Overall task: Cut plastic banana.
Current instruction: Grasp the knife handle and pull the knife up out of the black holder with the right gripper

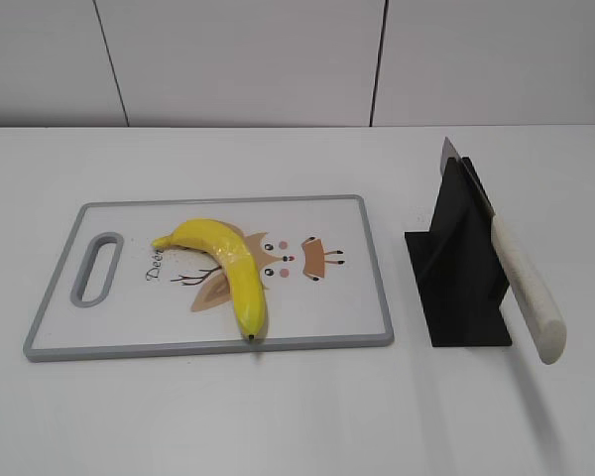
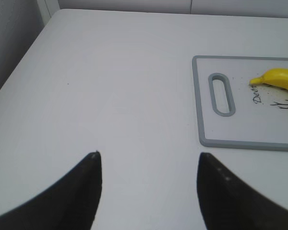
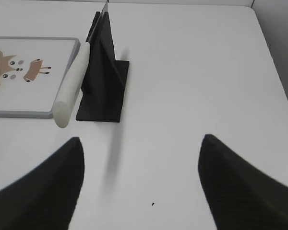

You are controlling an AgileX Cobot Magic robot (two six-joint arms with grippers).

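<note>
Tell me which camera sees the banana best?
The exterior view: the whole banana lies curved on the cutting board, from tip to tip. The left wrist view catches only one end at its right edge, and the right wrist view shows just a yellow sliver at its left edge.

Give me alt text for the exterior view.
A plastic banana lies on a grey-rimmed cutting board on a white table. To its right, a white-handled knife rests in a black stand. No grippers visible.
</note>
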